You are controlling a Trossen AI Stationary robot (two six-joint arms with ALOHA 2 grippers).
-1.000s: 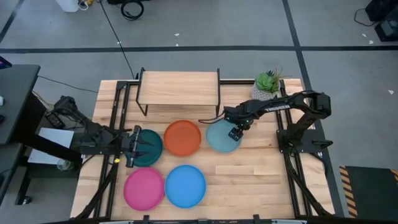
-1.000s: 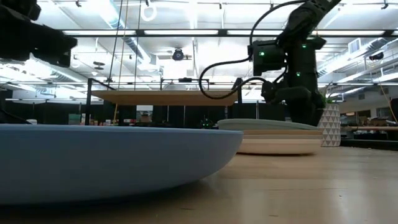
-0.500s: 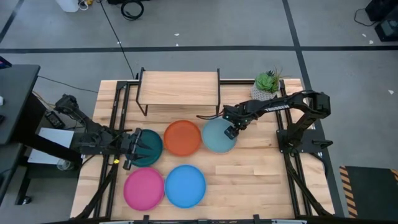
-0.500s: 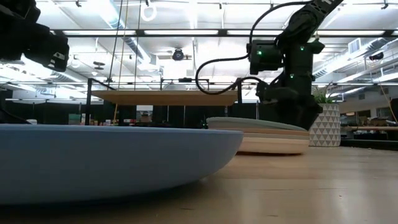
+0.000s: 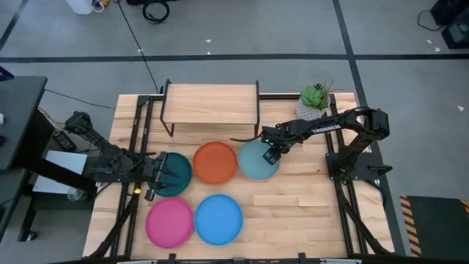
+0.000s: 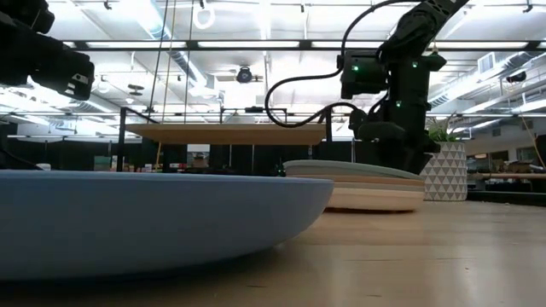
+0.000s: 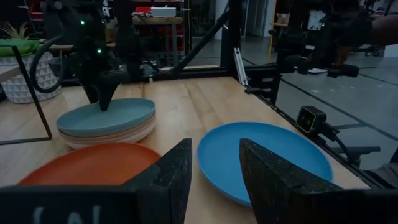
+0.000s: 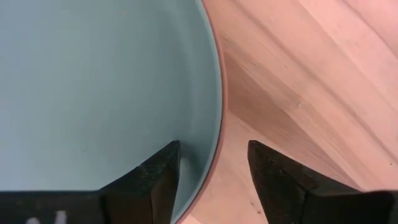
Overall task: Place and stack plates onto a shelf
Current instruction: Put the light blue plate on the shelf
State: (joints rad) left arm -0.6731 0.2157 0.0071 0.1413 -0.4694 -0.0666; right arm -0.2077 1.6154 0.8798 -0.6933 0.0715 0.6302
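Sliding back along the stack's far edge, the right gripper (image 5: 270,156) now straddles the rim of the round pale teal plate (image 5: 258,162), jaws parted, nothing gripped yet — a pickup looks close. That plate tops a pile beside the empty light-wood shelf (image 5: 211,103). Over the round dark teal plate (image 5: 174,174) waits the left gripper (image 5: 152,176), jaws released. Slatted wooden surface (image 5: 300,205), grey floor around.

**Plates in two rows before the shelf**

The shelf (image 5: 211,103) stands at the desk's (image 5: 308,213) back edge. Before it runs a row of three plates (image 5: 215,162), the rightmost topping a stack (image 6: 375,189). Two more plates lie nearer the front, on the left. A potted plant (image 5: 315,99) sits right of the shelf.
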